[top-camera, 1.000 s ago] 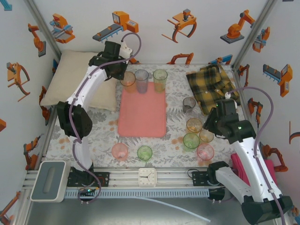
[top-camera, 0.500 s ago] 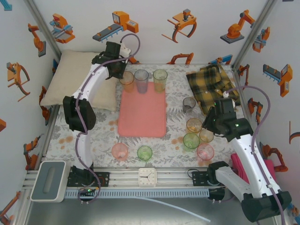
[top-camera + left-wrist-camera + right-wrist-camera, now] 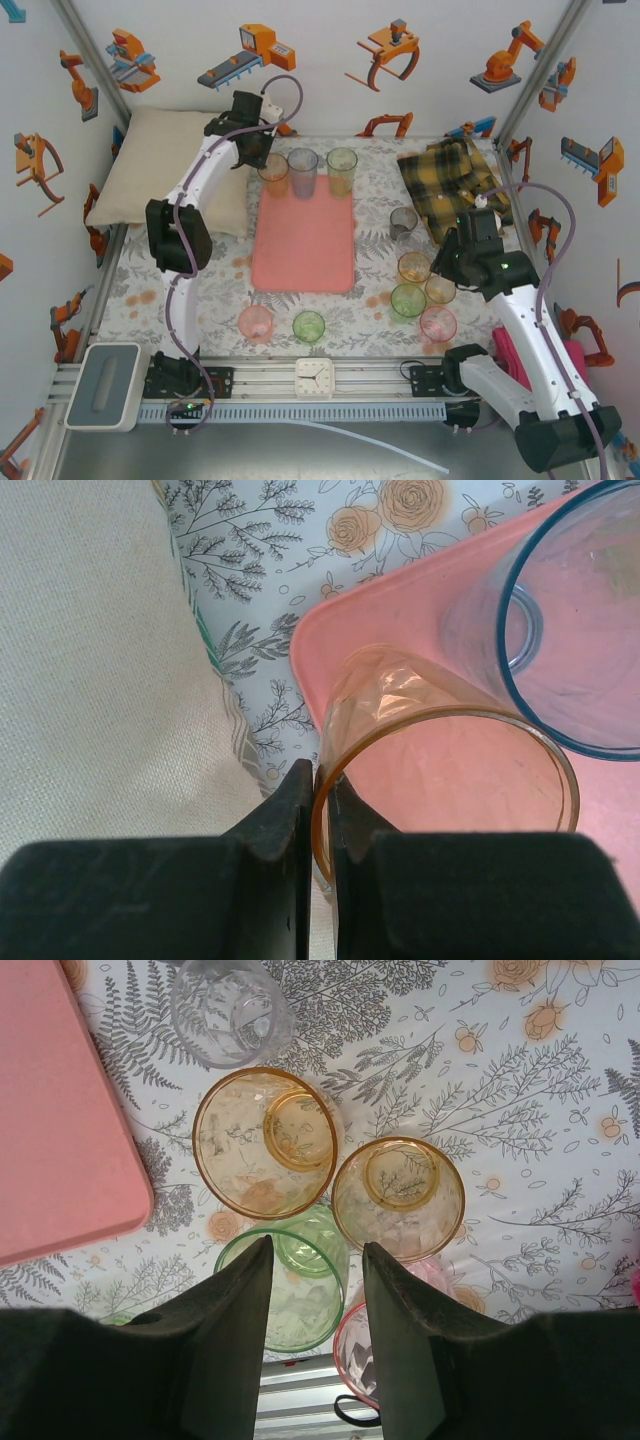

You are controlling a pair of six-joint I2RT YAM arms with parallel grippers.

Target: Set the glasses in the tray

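Observation:
The salmon-pink tray (image 3: 303,250) lies mid-table. At its far end stand an orange glass (image 3: 272,172), a blue glass (image 3: 302,172) and a green glass (image 3: 342,170). My left gripper (image 3: 250,152) is shut on the orange glass (image 3: 440,770), pinching its rim at the tray's (image 3: 370,620) far left corner, beside the blue glass (image 3: 570,630). My right gripper (image 3: 452,262) hangs open (image 3: 317,1250) above a cluster: green glass (image 3: 290,1290), two orange glasses (image 3: 265,1142) (image 3: 398,1198), a pink glass (image 3: 355,1355) and a smoky glass (image 3: 228,1010). A pink glass (image 3: 256,322) and a green glass (image 3: 308,326) stand near the front.
A cream pillow (image 3: 170,175) lies close to the left of the left gripper. A yellow plaid cloth (image 3: 455,185) is at the back right, a magenta cloth (image 3: 510,355) by the right arm's base. A small clock (image 3: 314,378) and a grey box (image 3: 105,385) sit on the front rail.
The left arm's elbow has swung toward the back and its gripper has shifted slightly right, still on the orange glass. The right arm has barely moved.

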